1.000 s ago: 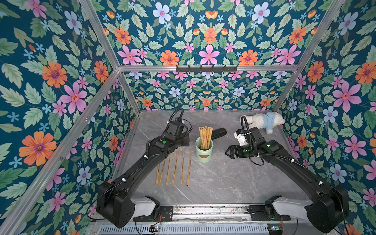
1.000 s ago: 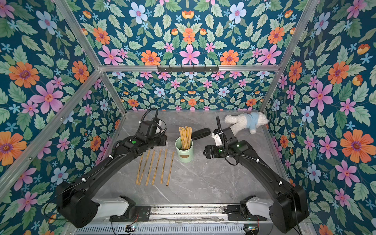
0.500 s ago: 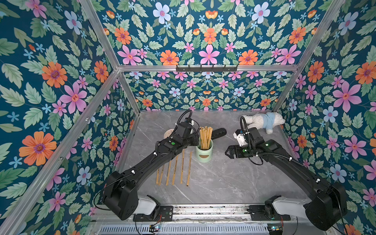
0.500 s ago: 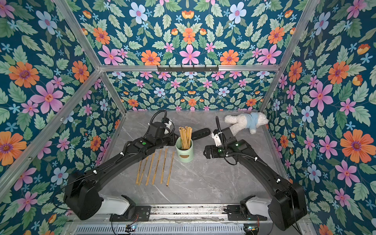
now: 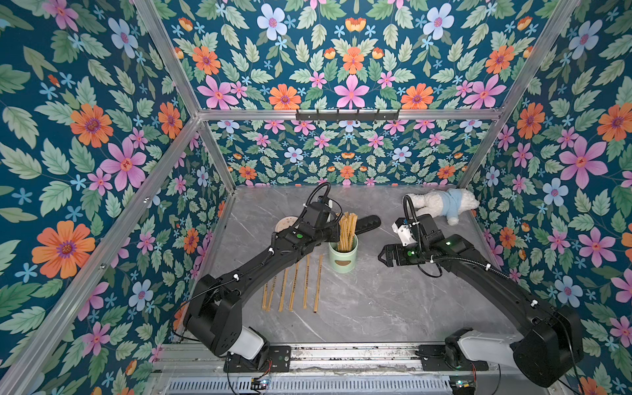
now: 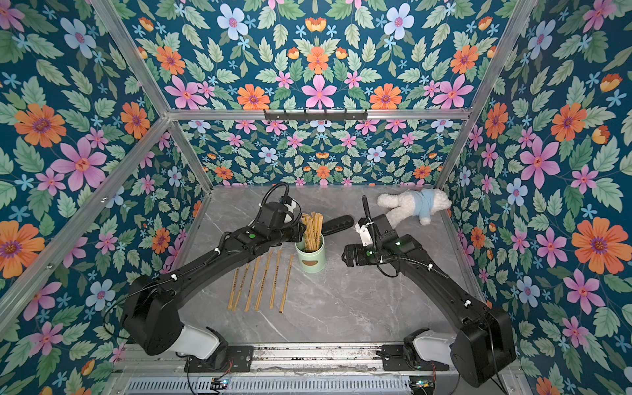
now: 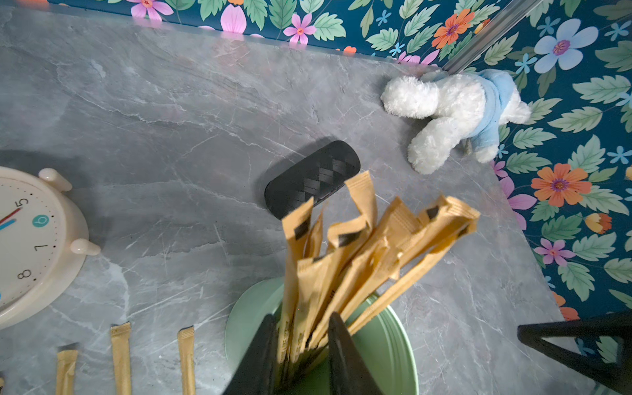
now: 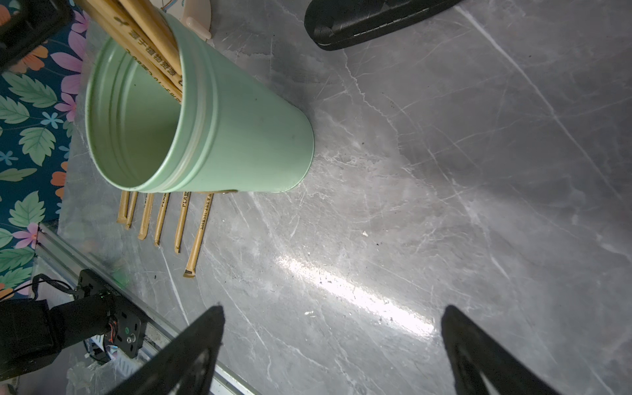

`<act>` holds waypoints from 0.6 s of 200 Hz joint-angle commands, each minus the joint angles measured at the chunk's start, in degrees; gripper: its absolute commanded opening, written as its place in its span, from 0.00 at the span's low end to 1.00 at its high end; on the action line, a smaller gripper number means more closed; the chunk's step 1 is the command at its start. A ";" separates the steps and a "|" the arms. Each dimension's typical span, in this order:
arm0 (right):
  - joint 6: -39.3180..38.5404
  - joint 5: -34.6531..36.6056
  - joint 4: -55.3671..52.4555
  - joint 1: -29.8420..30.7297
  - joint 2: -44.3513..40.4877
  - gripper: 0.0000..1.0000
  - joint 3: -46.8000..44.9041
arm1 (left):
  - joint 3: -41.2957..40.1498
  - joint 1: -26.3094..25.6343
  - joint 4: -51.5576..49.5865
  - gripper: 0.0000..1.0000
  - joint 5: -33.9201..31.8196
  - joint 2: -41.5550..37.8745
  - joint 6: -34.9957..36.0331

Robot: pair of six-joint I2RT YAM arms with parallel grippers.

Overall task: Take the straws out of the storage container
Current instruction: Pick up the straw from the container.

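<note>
The pale mint-green cylindrical storage container (image 5: 343, 260) stands upright near the middle of the grey marble table (image 5: 376, 307), with tan paper-wrapped straws (image 5: 347, 227) bunched in it. The left gripper (image 7: 302, 337) straddles several of them just above the rim, jaws narrowly apart. Whether they press the paper cannot be told, and both top views lose its fingertips against the bundle. Six more straws (image 5: 292, 285) lie at the container's 7 o'clock, their far ends under the left arm (image 5: 260, 263). The right gripper (image 8: 333, 309) gapes wide and empty at 3 o'clock. A round cream clock (image 5: 285, 224) at 10 o'clock is mostly covered.

Pale mint-green storage container (image 5: 343, 260) upright, tan paper-wrapped straws (image 5: 347, 227) bunched inside, six loose straws (image 5: 306, 280) flat alongside.
</note>
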 commanded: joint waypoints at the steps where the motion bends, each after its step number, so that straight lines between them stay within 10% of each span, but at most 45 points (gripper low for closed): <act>1: 0.27 -0.50 0.23 0.01 0.08 0.99 -0.16 | 0.69 -0.08 0.16 0.29 -0.91 0.51 0.46; 120: 0.31 -0.20 0.10 0.05 0.80 0.99 -0.11 | 2.14 -0.20 0.06 0.18 -0.96 2.45 1.23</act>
